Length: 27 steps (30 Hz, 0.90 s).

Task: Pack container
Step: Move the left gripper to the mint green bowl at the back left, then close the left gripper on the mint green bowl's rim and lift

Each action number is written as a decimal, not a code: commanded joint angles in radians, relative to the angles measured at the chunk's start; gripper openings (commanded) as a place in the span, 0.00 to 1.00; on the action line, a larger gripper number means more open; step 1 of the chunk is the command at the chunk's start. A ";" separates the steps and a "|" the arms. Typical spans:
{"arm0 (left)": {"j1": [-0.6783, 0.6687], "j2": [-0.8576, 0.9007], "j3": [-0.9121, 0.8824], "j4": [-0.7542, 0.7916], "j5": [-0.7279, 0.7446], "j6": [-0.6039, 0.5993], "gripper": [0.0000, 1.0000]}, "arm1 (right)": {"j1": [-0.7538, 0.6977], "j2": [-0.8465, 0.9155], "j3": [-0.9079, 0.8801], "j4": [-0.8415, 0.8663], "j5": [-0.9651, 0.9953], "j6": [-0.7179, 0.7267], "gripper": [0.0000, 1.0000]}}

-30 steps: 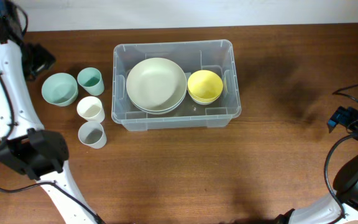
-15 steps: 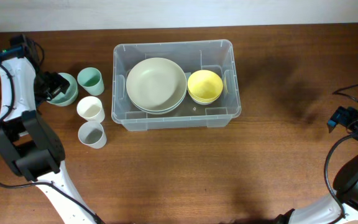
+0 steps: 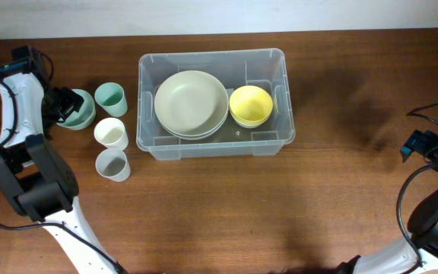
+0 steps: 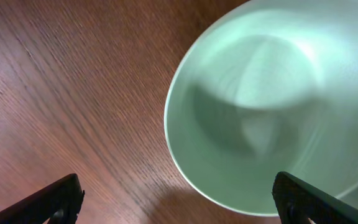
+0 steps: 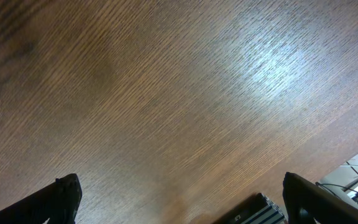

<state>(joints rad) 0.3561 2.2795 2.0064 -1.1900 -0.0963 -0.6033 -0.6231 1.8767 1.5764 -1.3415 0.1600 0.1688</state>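
The clear plastic container point(image 3: 284, 91) stands at the table's middle back. It holds stacked pale green plates point(image 3: 191, 103) and yellow bowls point(image 3: 250, 104). A mint green bowl point(image 3: 84, 113) sits left of it, also large in the left wrist view point(image 4: 272, 106). My left gripper point(image 3: 61, 105) is open just above the bowl's left part, its fingers point(image 4: 179, 202) wide apart with the bowl's near rim between them. My right gripper point(image 3: 420, 143) is open and empty over bare wood at the far right point(image 5: 179, 199).
Three cups stand between the mint bowl and the container: a green cup point(image 3: 110, 97), a cream cup point(image 3: 111, 134) and a grey cup point(image 3: 113, 164). The table's right edge and a metal frame point(image 5: 260, 211) show in the right wrist view.
My left arm came down from above and settled over the mint bowl, covering part of it. The right arm has not moved.
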 commanded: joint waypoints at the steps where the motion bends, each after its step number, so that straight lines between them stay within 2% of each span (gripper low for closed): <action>1: 0.013 0.055 -0.010 0.002 0.026 -0.044 0.99 | -0.005 -0.018 0.013 0.000 0.009 0.003 0.99; 15: 0.013 0.077 -0.010 0.005 0.022 -0.052 0.98 | -0.005 -0.018 0.013 0.000 0.010 0.003 0.99; 17: 0.013 0.084 -0.010 0.005 0.022 -0.052 0.91 | -0.005 -0.018 0.013 0.000 0.009 0.003 0.99; 18: 0.013 0.086 -0.010 0.005 0.022 -0.052 0.80 | -0.005 -0.018 0.013 0.000 0.009 0.003 0.99; 21: 0.013 0.096 -0.010 0.004 0.022 -0.052 0.60 | -0.005 -0.018 0.013 0.000 0.009 0.003 0.99; 23: 0.013 0.105 -0.010 0.005 0.022 -0.053 0.52 | -0.005 -0.018 0.013 0.000 0.009 0.003 0.99; 27: 0.015 0.130 -0.010 0.005 0.022 -0.053 0.45 | -0.005 -0.018 0.013 0.000 0.009 0.003 0.99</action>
<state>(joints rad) 0.3607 2.3604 2.0033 -1.1873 -0.0776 -0.6521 -0.6231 1.8767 1.5764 -1.3415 0.1600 0.1688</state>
